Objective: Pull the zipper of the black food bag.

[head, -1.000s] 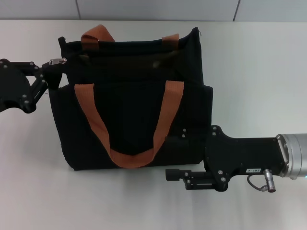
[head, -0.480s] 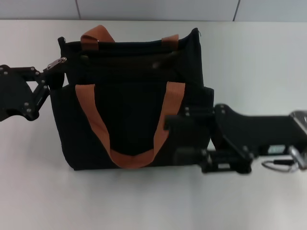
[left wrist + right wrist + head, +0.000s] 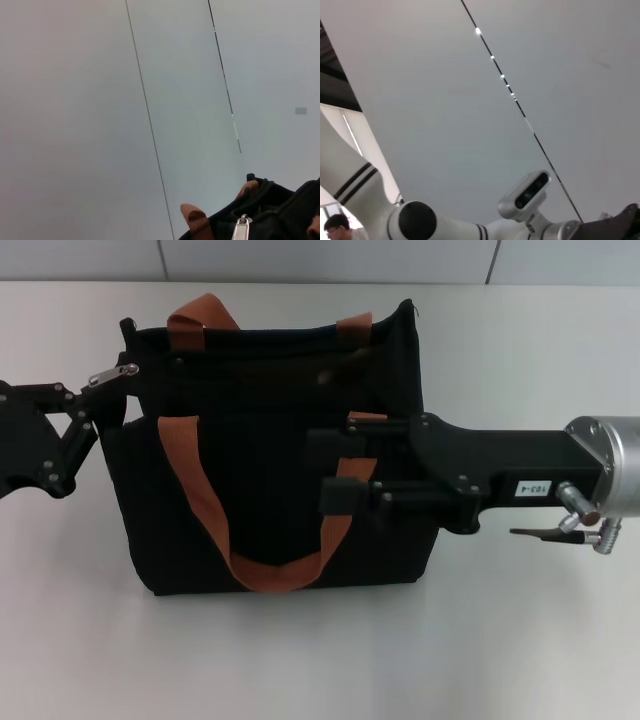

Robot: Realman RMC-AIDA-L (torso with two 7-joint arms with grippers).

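Zipper pull, small silver metal tab (image 3: pixel 114 373), sits at the left top corner of the large boxy black fabric food bag (image 3: pixel 270 460), at the end of the black track that runs along the bag's mouth. My left gripper (image 3: pixel 98 392) is just beside that corner, its black fingers closed on the tab, which points outward from the bag toward the gripper. In the left wrist view the tab (image 3: pixel 242 227) shows close up against the bag's dark rim.

My right gripper (image 3: pixel 340 465) reaches across the bag's front face, over the right leg of the near orange-brown webbing handle (image 3: pixel 265 510). Its fingers look parted, one above the other, with fabric and strap behind them; whether they actually grip the bag I cannot tell.

Judgement for the step: the bag is soft and will drag if unbraced, so the right gripper should press or hold the front panel firmly before I pull. The pull should follow the line of the track, low and steady, not upward, or the tab may slip from the pinch. A light pinch risks losing such a small tab.
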